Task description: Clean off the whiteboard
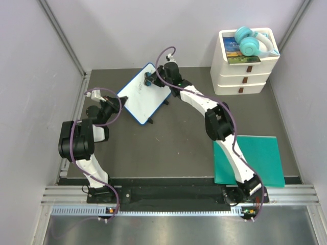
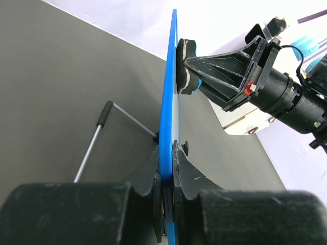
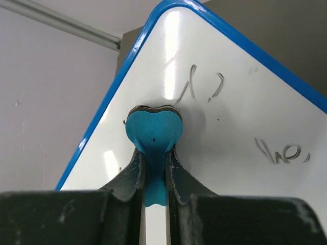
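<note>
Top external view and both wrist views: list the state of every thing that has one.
whiteboard: tilted up, pen marks on it.
eraser: pressed against the whiteboard face.
left gripper: shut on the whiteboard's rim.
right gripper: shut on the eraser.
drawers: all three shut.
teal mat: lying flat.

1. L arm (image 1: pixel 84 148): elbow folded up nr base, forearm angled fwd-right.
2. L fingers (image 2: pixel 188 178): closed tight, pinching whiteboard (image 2: pixel 166 102) rim.
3. R arm (image 1: pixel 202 102): stretched long, fwd & left, wrist at far end.
4. R fingers (image 3: pixel 180 178): closed on blue eraser (image 3: pixel 153 132), pad against whiteboard face.
</note>
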Controlling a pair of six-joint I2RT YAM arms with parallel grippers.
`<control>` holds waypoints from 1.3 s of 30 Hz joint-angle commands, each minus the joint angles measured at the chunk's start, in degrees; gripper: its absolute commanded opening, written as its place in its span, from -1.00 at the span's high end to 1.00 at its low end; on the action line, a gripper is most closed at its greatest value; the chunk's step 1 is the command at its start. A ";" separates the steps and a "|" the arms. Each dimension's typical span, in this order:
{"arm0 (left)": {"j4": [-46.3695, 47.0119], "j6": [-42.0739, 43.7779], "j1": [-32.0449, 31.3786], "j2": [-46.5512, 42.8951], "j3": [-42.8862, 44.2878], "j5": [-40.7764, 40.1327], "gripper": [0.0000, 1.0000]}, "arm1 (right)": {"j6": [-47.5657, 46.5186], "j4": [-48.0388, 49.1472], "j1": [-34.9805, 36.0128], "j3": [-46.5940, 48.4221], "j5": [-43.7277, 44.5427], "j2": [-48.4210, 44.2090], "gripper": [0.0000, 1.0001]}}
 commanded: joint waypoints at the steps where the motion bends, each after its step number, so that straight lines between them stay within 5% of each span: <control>1: -6.59 8.82 -1.40 0.25 -0.88 5.75 1.00 | 3.91 -4.07 -2.68 -3.86 2.79 -0.11 1.00; 6: -6.33 8.73 -1.57 0.69 -0.79 5.92 1.00 | 4.53 -1.52 -6.28 -12.75 7.55 -3.28 1.00; 19: -6.86 9.26 -1.92 0.60 -0.70 6.01 1.00 | 5.76 1.73 -8.14 -9.95 3.16 -2.22 1.00; 39: -7.56 10.14 -2.80 0.51 -0.61 5.84 1.00 | -6.98 2.62 10.75 -3.62 -2.02 -3.89 1.00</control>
